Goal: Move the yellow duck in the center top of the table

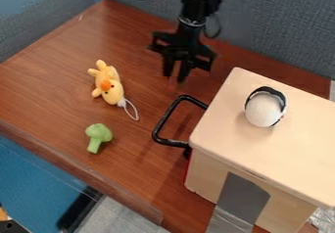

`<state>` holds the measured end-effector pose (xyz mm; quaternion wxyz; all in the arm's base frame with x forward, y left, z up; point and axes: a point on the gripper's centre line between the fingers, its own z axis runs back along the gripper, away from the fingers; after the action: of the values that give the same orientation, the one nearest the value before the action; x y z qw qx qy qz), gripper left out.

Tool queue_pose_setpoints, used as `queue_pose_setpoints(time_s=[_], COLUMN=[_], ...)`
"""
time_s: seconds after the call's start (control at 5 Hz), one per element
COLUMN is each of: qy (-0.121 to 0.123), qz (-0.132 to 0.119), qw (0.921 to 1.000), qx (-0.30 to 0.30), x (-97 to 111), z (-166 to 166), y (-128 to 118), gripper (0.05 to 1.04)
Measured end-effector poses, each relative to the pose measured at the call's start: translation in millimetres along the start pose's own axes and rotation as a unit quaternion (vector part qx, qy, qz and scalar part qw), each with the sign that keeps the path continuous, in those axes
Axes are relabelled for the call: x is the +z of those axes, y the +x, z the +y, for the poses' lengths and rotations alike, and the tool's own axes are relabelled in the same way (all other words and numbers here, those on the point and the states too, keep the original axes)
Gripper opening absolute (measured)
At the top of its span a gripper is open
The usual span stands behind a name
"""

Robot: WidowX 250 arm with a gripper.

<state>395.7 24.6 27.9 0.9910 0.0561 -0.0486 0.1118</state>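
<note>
One wooden box (262, 149) at right bears one white ball (264, 110), one green broccoli (98, 134) lies left, one yellow duck (108, 84) just beyond it, and one black gripper (175, 75) hangs farther back, two fingers slightly spread.

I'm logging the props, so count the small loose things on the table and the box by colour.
Yellow: 1, the duck
Green: 1, the toy broccoli
White and black: 1, the round thing on the box
Total: 3
</note>
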Motion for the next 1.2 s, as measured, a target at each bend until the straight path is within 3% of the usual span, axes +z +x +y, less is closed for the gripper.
queue_pose_setpoints(time_s=[0.2, 0.4, 0.6, 0.8, 1.2], qy=[0.01, 0.016, 0.017, 0.025, 0.088], qz=[-0.022, -0.027, -0.02, 0.0, 0.032], qw=[0.9987, 0.9966, 0.9955, 0.9951, 0.9914], qx=[0.044, 0.076, 0.091, 0.096, 0.092], x=[23.9, 33.7, 26.3, 4.0, -30.6], z=[34.3, 61.7, 70.1, 68.7, 92.9], y=[-14.0, -35.0, -42.4, -40.2, -35.7], gripper=[0.741, 0.985, 1.005, 1.001, 0.989])
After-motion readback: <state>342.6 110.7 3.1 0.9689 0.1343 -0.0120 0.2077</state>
